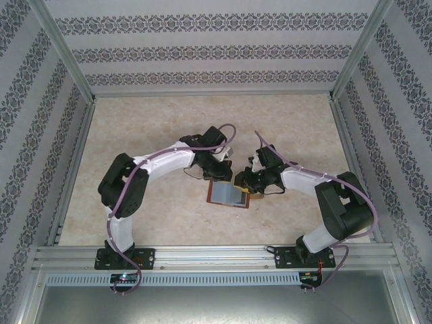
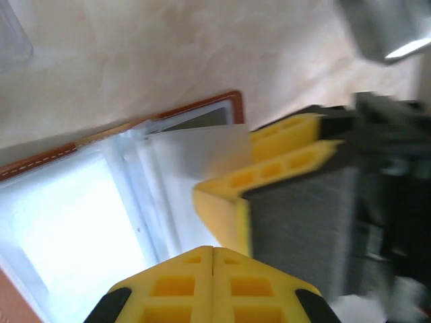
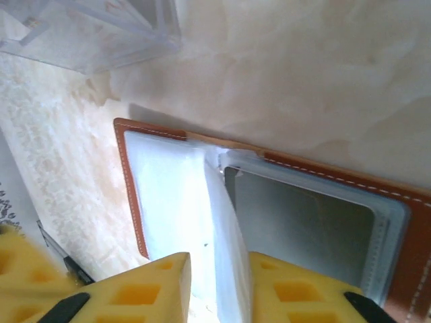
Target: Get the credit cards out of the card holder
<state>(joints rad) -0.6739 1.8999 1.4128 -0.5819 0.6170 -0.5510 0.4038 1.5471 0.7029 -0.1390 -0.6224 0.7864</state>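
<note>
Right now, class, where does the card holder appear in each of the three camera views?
Top external: card holder just below centre.
Left wrist: card holder at lower left, open.
Right wrist: card holder from centre to lower right.
Shared landmark: the beige marbled table under it.

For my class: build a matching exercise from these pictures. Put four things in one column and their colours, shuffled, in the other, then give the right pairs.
Things
1. card holder, leather rim
2. right gripper's fingers
3. plastic tray
4. table

Colours
A. clear, see-through
B. yellow
C. reddish brown
D. pale beige, marbled

Pairs: 1-C, 2-B, 3-A, 4-D
</note>
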